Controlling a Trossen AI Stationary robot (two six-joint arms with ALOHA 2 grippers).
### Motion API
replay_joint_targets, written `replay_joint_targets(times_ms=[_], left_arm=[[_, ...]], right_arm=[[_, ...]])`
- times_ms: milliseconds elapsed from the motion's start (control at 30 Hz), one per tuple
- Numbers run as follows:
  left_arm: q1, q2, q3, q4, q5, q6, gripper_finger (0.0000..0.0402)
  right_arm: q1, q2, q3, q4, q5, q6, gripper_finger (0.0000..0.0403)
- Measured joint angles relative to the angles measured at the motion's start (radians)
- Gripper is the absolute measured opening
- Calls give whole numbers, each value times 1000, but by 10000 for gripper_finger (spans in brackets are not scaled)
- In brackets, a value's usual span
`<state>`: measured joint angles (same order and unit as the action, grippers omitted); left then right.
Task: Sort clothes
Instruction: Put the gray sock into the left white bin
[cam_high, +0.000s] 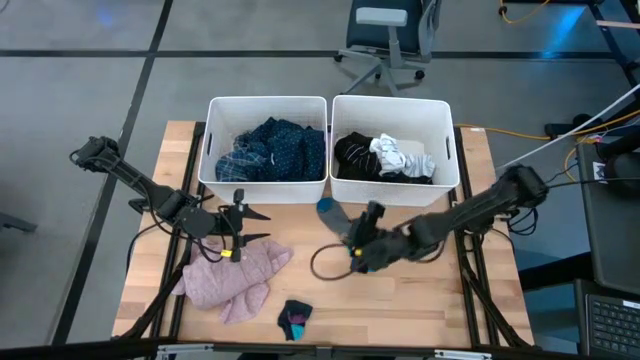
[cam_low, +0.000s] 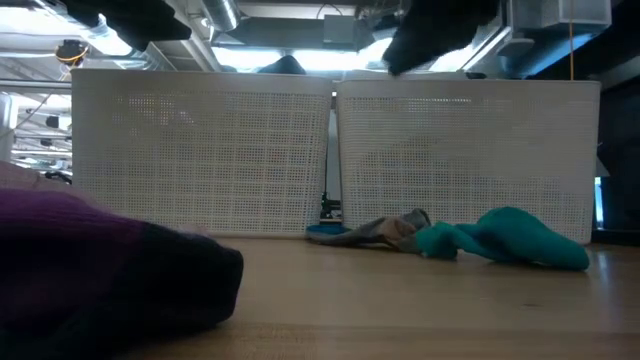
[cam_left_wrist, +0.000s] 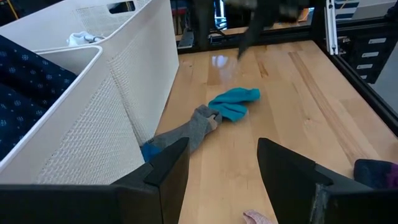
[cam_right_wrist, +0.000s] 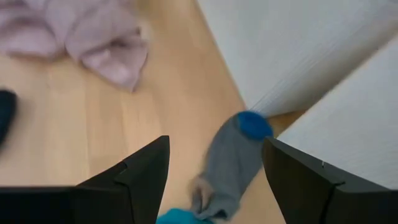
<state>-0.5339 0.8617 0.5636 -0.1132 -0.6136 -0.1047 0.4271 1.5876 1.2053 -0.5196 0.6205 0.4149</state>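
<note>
A grey sock with a blue toe (cam_high: 333, 214) lies on the table before the gap between the two bins, and a teal sock (cam_left_wrist: 235, 102) lies against it. A pink fuzzy top (cam_high: 235, 278) lies at the near left. A small dark sock (cam_high: 293, 318) lies by the near edge. My left gripper (cam_high: 260, 226) is open and empty, over the pink top's far edge. My right gripper (cam_high: 358, 236) is open and empty, hovering above the grey and teal socks (cam_right_wrist: 230, 165). Blue plaid and navy dotted cloth (cam_high: 270, 150) fill the left bin. Black and white pieces (cam_high: 385, 157) fill the right bin.
Two white plastic bins (cam_high: 328, 110) stand side by side along the table's far edge. A dark cable loop (cam_high: 325, 262) sticks out from my right wrist above the table. An office chair (cam_high: 385, 35) stands beyond the table. Bare wood shows at the near right.
</note>
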Motion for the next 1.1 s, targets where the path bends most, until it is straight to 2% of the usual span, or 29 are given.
replay_joint_targets(times_ms=[300,467,600,800,933,1100], left_arm=[[0,0,0,4,0,7,180],[0,0,0,4,0,7,180],[0,0,0,5,0,4,180],[0,0,0,5,0,0,180],[0,0,0,5,0,0,180],[0,0,0,5,0,0,180]], right_arm=[[-32,228,-1,3,8,76,253],[-76,295,-1,-3,-19,160,253],[-110,330,-1,0,-83,231,253],[-121,387,-1,0,-134,271,245],[-118,404,2,16,-118,274,190],[-118,409,0,77,-113,238,74]])
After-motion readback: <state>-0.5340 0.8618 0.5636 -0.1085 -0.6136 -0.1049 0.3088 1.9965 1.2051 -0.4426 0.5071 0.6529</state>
